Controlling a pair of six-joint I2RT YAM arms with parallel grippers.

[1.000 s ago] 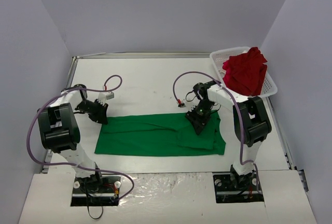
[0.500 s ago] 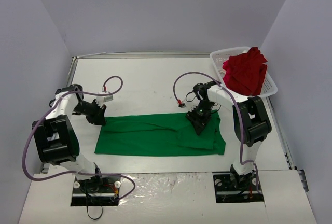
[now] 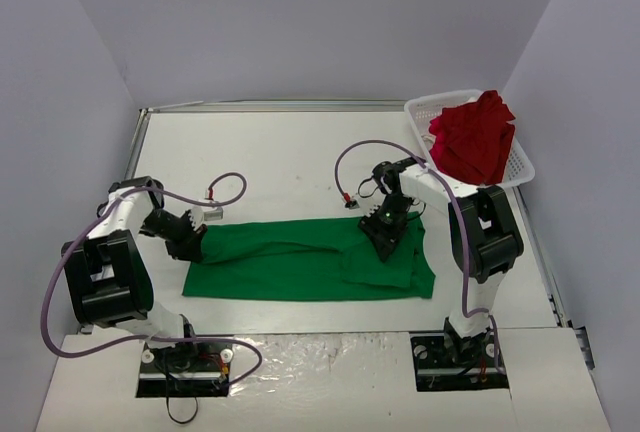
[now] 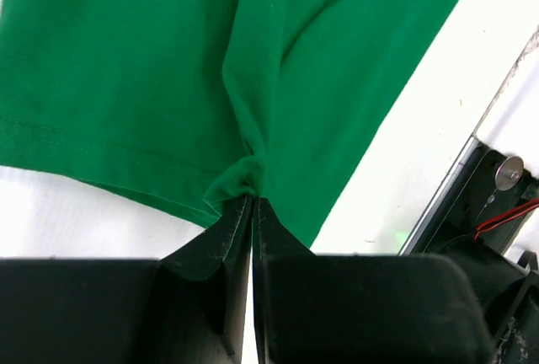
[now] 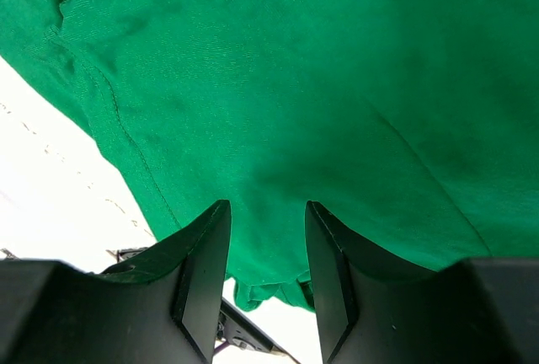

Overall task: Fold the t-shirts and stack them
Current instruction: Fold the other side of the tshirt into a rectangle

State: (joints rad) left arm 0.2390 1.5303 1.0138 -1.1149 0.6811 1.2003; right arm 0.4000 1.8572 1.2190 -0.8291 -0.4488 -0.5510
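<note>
– Left jaws clenched on green t-shirt (image 4: 126, 61) corner, near-left worktop (image 3: 270, 152); right jaws parted over it.
– Risk: thin pinch could slip, fold collapses. Red t-shirt (image 3: 472, 142) sits in far-right basket (image 3: 420, 109).

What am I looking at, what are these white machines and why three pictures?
Two robot arms are bolted to a white table. One picture looks down from above; the other two come from cameras on each wrist. A green t-shirt lies spread on the table, and a red t-shirt is heaped in a white basket at the far right corner. The left claw is shut, pinching the green shirt's edge. The right claw stands open, low over the same shirt, apparently gripping nothing.
</note>
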